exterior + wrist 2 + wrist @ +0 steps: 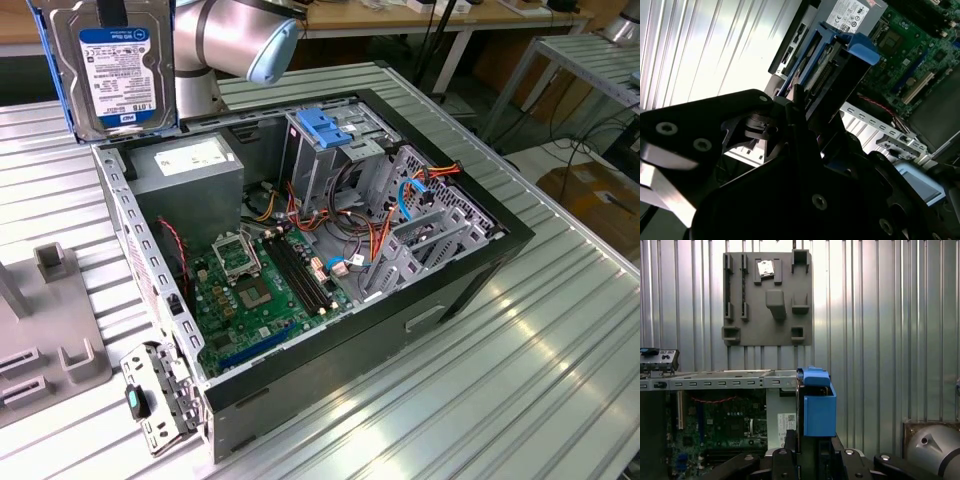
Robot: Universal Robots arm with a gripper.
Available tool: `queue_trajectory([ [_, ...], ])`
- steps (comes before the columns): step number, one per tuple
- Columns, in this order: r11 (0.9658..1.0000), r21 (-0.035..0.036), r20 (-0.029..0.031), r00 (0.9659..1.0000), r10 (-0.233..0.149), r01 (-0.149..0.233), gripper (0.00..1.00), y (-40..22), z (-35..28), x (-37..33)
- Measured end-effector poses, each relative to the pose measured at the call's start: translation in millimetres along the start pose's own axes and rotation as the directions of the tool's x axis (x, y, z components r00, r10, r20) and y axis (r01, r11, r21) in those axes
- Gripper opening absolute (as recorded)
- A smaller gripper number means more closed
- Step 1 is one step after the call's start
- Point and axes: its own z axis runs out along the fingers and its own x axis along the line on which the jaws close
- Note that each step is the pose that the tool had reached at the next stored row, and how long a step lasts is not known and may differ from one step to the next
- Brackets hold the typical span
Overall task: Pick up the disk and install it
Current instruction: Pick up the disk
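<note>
Tabletop point(520, 340): disk point(112, 70) (upright) in end effector point(807, 447)

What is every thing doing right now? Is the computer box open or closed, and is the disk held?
the disk: held up in the air, standing on edge, not in the case.
gripper: shut on the disk.
computer case: lying on its side, open, no cover on it.
grey holder: flat on the table, a small silver square in one slot.
</note>
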Motion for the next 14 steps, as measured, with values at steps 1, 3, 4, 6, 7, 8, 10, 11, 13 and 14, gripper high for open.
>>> queue_trajectory([
  [1, 1.0000, 0.0000, 0.0001, 1.0000, 0.000, 0.000, 0.35, -3.0, 0.0, 0.0],
  [3, 1.0000, 0.0000, 0.0000, 1.0000, 0.000, 0.000, 0.35, -8.4, 0.0, -0.2],
  [4, 1.0000, 0.0000, 0.0001, 1.0000, 0.000, 0.000, 0.35, -10.5, 0.1, -0.2],
  [6, 1.0000, 0.0000, 0.0000, 1.0000, 0.000, 0.000, 0.35, -14.4, 0.1, -0.3],
  [7, 1.0000, 0.0000, 0.0000, 1.0000, 0.000, 0.000, 0.35, -15.7, 0.1, -0.3],
  [8, 1.0000, 0.0000, 0.0000, 1.0000, 0.000, 0.000, 0.35, -18.0, 0.1, -0.4],
  [10, 1.0000, 0.0001, 0.0000, 1.0000, 0.000, 0.000, 0.35, -20.2, 0.2, -0.4],
  [11, 1.0000, 0.0000, 0.0000, 1.0000, 0.000, 0.000, 0.35, -21.8, 0.2, -0.5],
  [13, 1.0000, 0.0000, 0.0000, 1.0000, 0.000, 0.000, 0.35, -24.6, 0.2, -0.5],
  [14, 1.0000, 0.0000, 0.0000, 1.0000, 0.000, 0.000, 0.35, -25.7, 0.2, -0.6],
])
